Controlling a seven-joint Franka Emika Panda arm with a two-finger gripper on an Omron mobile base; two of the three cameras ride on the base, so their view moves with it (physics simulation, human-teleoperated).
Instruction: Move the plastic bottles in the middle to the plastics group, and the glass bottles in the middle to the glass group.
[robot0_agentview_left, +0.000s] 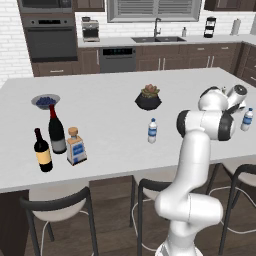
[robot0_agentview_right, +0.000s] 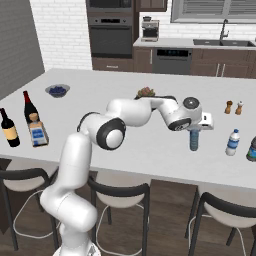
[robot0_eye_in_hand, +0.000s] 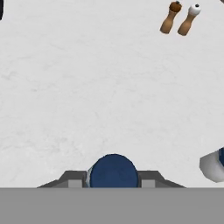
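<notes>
Gripper (robot0_agentview_right: 194, 131) jaws are pinched on the cap end of the teal-blue water bottle (robot0_agentview_right: 194, 139), which hangs upright over the white surface (robot0_agentview_right: 150, 145), a short way from the lone clear water bottle (robot0_agentview_right: 232, 142) of the plastics group on the robot's right; whether its base touches the surface I cannot tell. In the hand view the dark blue cap sits squarely between the two fingertips (robot0_eye_in_hand: 151, 177).

As a judgement, the task is past halfway. The cork-stoppered square bottle (robot0_agentview_left: 76, 146) already stands just beside the red-capped wine bottle (robot0_agentview_left: 56, 129) and the yellow-labelled wine bottle (robot0_agentview_left: 42, 150). One clear plastic bottle with a blue label (robot0_agentview_left: 152, 130) stands alone mid-surface and remains to be moved, and the teal one is not yet released.

Labels show as colour patches only; no lettering or brand is legible.
</notes>
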